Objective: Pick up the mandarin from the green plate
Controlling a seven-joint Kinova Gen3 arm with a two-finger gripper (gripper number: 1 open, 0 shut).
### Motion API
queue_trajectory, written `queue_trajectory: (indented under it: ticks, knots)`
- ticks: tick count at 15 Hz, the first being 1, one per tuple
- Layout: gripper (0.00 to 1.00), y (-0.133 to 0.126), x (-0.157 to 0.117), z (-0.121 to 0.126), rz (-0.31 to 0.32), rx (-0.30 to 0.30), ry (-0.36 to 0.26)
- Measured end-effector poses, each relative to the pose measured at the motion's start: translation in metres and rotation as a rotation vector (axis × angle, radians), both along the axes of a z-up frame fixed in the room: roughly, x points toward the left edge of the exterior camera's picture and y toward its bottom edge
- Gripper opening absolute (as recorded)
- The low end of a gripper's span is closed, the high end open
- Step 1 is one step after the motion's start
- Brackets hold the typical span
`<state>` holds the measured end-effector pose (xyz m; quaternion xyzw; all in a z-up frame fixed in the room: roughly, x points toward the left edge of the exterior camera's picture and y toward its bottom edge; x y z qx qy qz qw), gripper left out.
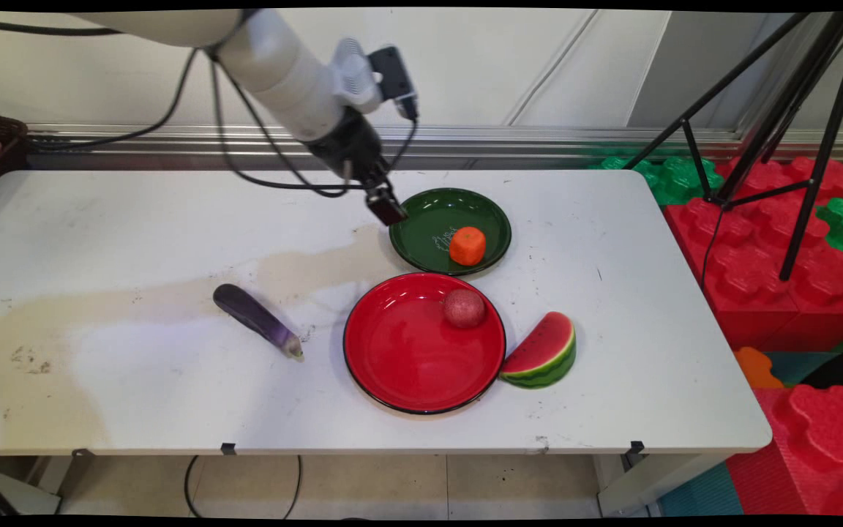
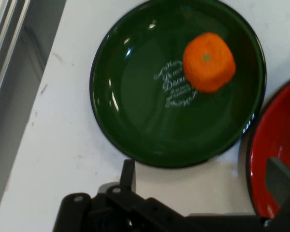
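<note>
main view: you look down from above the table's (image 1: 136, 219) near edge, toward the wall.
hand view: close, straight down.
shared: green plate (image 1: 421, 234) (image 2: 135, 125), orange fruit (image 1: 467, 246) (image 2: 209, 62).

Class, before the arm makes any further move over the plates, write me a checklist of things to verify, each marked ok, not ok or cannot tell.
1. Gripper holds nothing: ok, fingers apart and empty.
2. Orange sits inside the green plate: ok.
3. Gripper clear of the green plate's rim: cannot tell; it hovers at the left edge.
4. Red ball rests inside the red plate: ok.
5. Watermelon slice apart from the red plate: not ok; it touches the rim.
6. Eggplant clear of both plates: ok.
</note>
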<state>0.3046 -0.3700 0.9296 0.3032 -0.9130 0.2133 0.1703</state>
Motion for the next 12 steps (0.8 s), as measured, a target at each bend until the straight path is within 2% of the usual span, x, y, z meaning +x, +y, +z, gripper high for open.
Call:
queue_trajectory:
  ticks: [6,12]
  knots:
    - [1.0,-0.042,-0.037,-0.03,0.066,0.026,0.04]
    - [1.0,-0.078,-0.066,-0.078,0.103,0.084,0.082]
